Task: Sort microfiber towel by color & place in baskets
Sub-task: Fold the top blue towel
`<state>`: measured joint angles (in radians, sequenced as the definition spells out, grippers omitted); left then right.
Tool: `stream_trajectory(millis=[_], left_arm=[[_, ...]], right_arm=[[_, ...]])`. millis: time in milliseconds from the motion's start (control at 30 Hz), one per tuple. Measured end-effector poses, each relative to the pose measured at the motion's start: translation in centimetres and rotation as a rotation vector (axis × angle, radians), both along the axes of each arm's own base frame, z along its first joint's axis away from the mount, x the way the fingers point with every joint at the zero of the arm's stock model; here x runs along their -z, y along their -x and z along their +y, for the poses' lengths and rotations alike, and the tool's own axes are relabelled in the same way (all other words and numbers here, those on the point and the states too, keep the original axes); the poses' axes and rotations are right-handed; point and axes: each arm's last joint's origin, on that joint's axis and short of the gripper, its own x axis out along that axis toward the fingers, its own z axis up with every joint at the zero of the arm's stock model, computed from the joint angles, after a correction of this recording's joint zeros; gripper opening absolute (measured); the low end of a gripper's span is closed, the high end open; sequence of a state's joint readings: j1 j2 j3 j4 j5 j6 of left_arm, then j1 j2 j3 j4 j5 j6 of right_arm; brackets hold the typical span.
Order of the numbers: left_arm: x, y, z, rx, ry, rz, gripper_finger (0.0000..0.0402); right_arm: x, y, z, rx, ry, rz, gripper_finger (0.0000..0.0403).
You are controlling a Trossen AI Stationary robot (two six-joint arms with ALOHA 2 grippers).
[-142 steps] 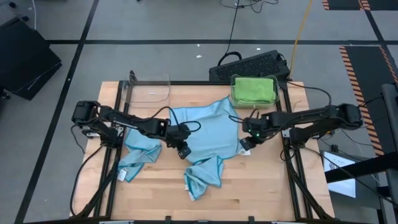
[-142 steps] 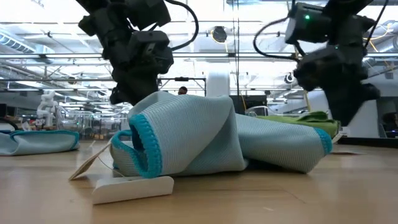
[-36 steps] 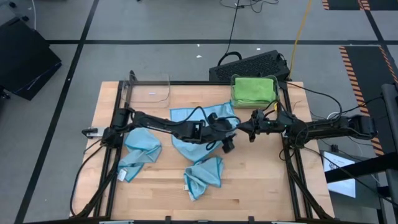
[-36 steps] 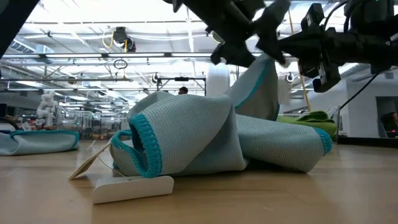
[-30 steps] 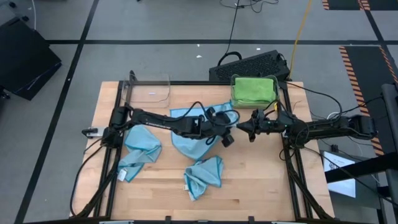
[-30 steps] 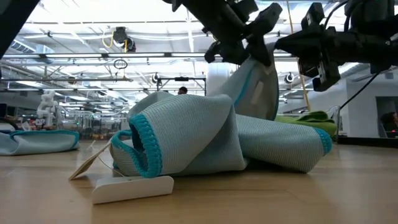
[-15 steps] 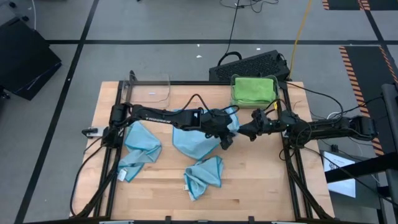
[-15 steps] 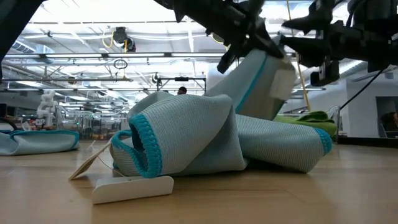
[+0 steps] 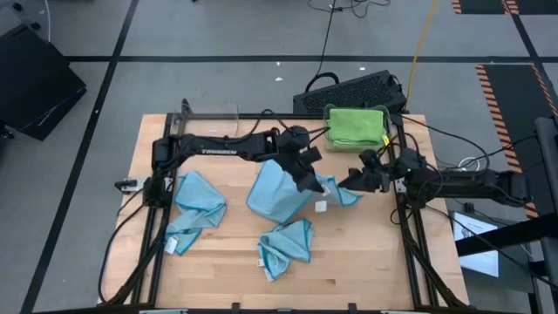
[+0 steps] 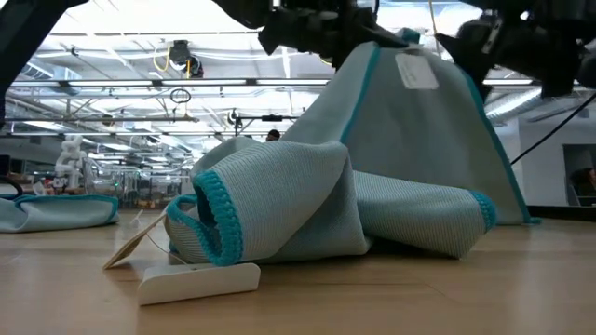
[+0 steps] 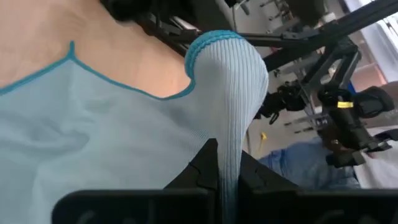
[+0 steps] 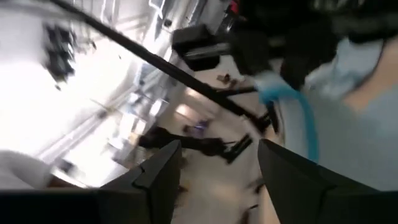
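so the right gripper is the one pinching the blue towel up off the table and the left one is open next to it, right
Not quite: the arms are swapped. The left gripper is shut on the blue towel, holding it up off the table, and the right gripper is open beside it. The left wrist view shows the towel's edge pinched between that arm's fingers; the right wrist view shows its fingers apart and empty.

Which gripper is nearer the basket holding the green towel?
Right. The left gripper, shut on the lifted blue towel, is slightly farther off, to the left. The right gripper, open, sits just in front of the basket.
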<state>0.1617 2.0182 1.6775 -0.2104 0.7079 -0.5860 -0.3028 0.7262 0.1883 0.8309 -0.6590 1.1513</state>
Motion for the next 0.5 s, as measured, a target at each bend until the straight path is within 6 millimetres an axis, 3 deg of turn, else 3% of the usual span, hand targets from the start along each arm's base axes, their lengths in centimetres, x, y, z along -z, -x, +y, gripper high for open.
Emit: stream_trajectory(millis=[267, 500], left_arm=[[0.0, 0.2, 0.9, 0.026, 0.026, -0.003, 0.0010], [-0.1, 0.4, 1.1, 0.061, 0.052, -0.007, 0.0006]], right_arm=[[-5.9, -1.8, -0.7, 0.171, 0.695, -0.049, 0.0199], [-8.0, -1.8, -0.3, 0.181, 1.238, 0.097, 0.0199]])
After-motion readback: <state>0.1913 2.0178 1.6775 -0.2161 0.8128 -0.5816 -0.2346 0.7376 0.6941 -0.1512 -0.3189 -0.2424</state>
